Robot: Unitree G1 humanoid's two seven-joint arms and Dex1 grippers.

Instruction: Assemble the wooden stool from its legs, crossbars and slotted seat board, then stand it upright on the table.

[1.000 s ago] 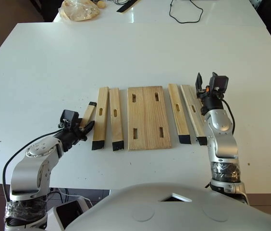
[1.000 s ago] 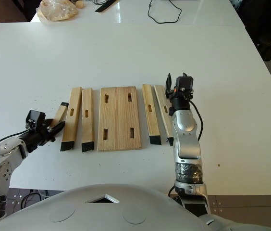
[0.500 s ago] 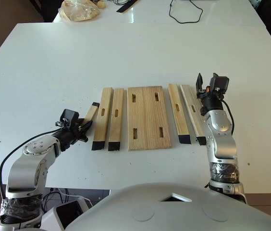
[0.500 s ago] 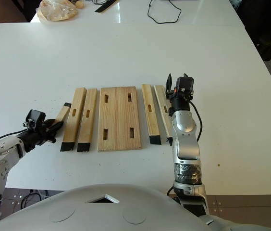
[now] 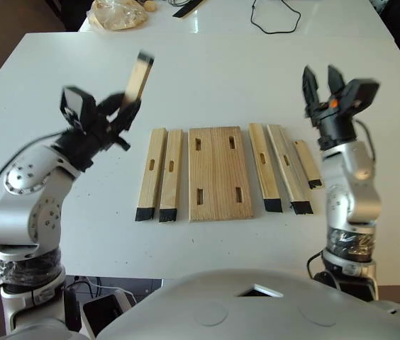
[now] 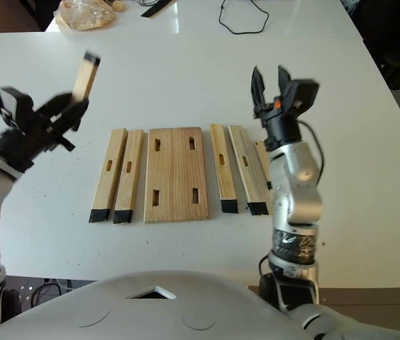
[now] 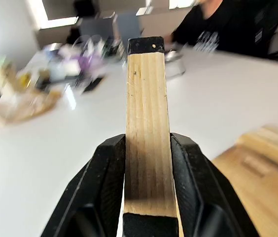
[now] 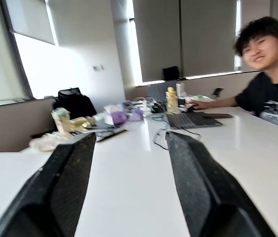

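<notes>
The slotted seat board (image 5: 218,172) lies flat in the middle of the white table (image 5: 221,78). Two legs (image 5: 149,173) with black tips lie side by side to its left, and two more legs (image 5: 262,166) to its right. A short crossbar (image 5: 306,163) rests just right of those. My left gripper (image 5: 118,113) is raised over the table's left side, shut on another short crossbar (image 5: 137,78) that points up and away; its black-tipped end (image 7: 146,45) sticks out beyond the fingers (image 7: 110,173). My right gripper (image 5: 322,79) is held up above the right-hand legs, open, with nothing between its fingers (image 8: 70,187).
At the far edge lie a crumpled plastic bag (image 5: 118,14), a black cable (image 5: 274,20) and a dark flat object (image 5: 186,7). The wide bare tabletop stretches behind the parts and on both sides of them.
My left gripper has lifted the short crossbar off the table, well above the left legs. My right arm has risen from beside the right legs, uncovering a short crossbar there.
</notes>
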